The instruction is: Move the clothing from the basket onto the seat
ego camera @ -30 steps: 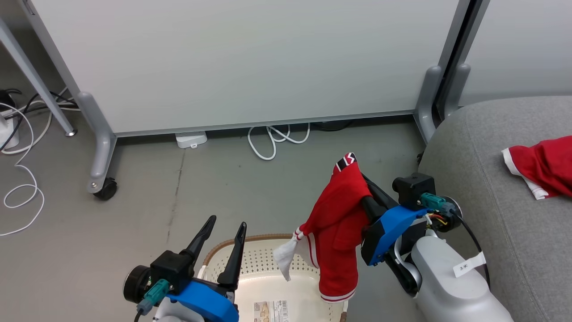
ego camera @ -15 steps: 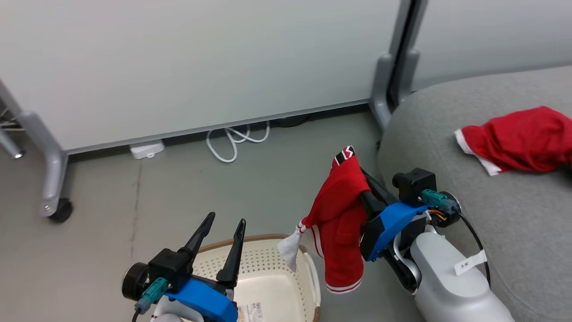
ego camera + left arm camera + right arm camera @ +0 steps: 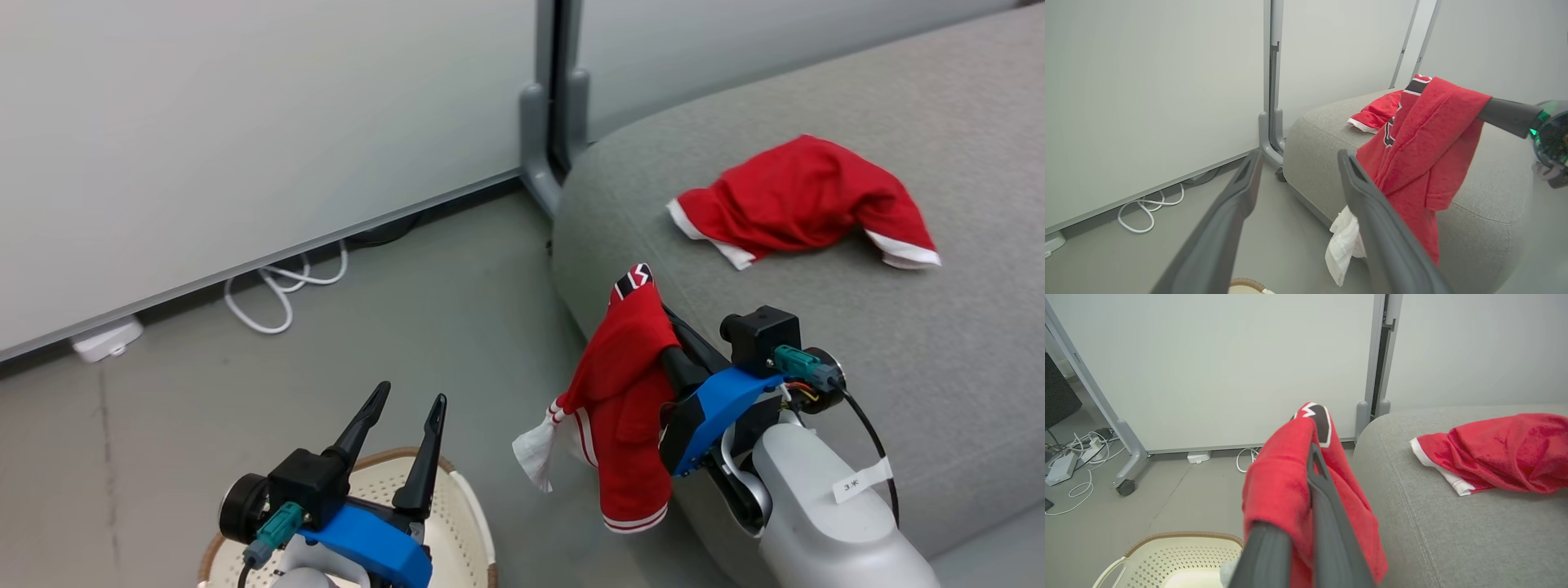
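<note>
1. Left end effector [image 3: 412, 392]: spread wide, empty, over basket [image 3: 482, 539].
2. Right end effector [image 3: 663, 314]: clamped on striped garment [image 3: 624, 384], hanging beside seat [image 3: 898, 343].
3. Head has swung right; plain garment [image 3: 800, 200] already lies on seat, so the drop looks close.

Pale partition panels [image 3: 245, 122] stand along the far side, joined at a grey post [image 3: 555, 98]. The floor [image 3: 408, 327] is smooth grey and evenly lit, with a faint dark seam [image 3: 108, 457] on the left. A looped white cable [image 3: 277, 290] and a small white box [image 3: 106, 339] lie under the left panel's lower edge. In the right wrist view a slanted grey leg [image 3: 1106, 402] ends in a black castor [image 3: 1126, 487], with more white cables [image 3: 1079, 486] far left.
</note>
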Controlling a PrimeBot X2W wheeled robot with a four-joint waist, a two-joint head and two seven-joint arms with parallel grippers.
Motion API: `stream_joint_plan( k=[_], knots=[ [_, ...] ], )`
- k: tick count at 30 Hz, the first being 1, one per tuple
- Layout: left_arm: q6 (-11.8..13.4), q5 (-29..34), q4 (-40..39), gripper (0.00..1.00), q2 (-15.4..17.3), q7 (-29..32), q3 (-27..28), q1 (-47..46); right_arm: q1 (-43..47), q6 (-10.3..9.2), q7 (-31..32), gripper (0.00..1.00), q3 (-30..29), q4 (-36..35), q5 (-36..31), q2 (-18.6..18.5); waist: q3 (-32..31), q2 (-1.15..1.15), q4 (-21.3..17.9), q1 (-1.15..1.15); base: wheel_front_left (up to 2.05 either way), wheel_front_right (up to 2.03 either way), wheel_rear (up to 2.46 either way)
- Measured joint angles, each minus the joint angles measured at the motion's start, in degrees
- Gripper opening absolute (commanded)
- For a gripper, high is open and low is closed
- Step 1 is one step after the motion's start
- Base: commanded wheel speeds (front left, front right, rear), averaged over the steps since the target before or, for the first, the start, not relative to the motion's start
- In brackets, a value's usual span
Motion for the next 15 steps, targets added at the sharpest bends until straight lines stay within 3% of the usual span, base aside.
stream_joint_plan(
  k=[8, 15],
  knots=[
    [0.00, 0.35, 0.13, 1.00, 0.10, 0.00, -0.44, -0.20, 0.04, 0.00, 0.00, 0.00, -0.29, -0.36, 0.01, 0.00, 0.76, 0.00, -6.54, 0.00, 0.00, 0.00, 0.00],
    [0.00, 0.41, 0.24, 1.00, 0.24, 0.00, -0.93, -0.53, 0.59, 0.00, 0.00, 0.00, -0.89, -0.91, 0.04, -0.01, 1.60, 0.00, -9.92, 0.00, 0.00, 0.00, 0.00]
  ],
)
